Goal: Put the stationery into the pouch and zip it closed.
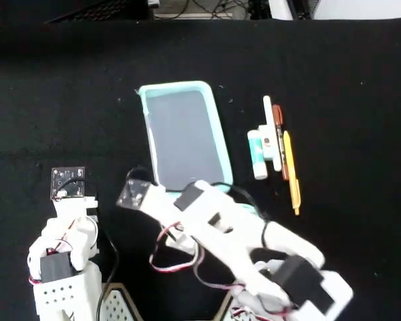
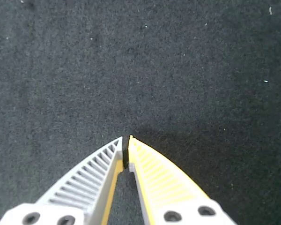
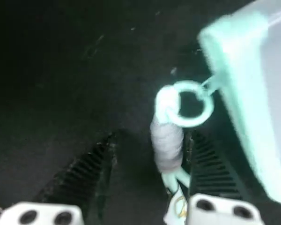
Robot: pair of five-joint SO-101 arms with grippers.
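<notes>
- High view: the teal-edged pouch (image 1: 176, 87) lies mid-worktop (image 1: 334, 67). The stationery (image 1: 275, 144), a glue stick (image 1: 257, 157), pens and a yellow pencil (image 1: 291, 167), sits just beside it, none of it inside. My right arm (image 1: 220, 227) lies across to the pouch's near corner; my left arm (image 1: 63, 254) is well apart.
- Left wrist view: my left hand (image 2: 126, 140) is clenched on nothing, tips meeting above the black worktop.
- Right wrist view: my right hand (image 3: 152, 140) is released, fingers straddling the white strap (image 3: 167, 140) on the zip's ring pull (image 3: 186, 104). I judge this is the unzipping step. Next I must pinch the strap squarely and draw it along the pouch's edge.
</notes>
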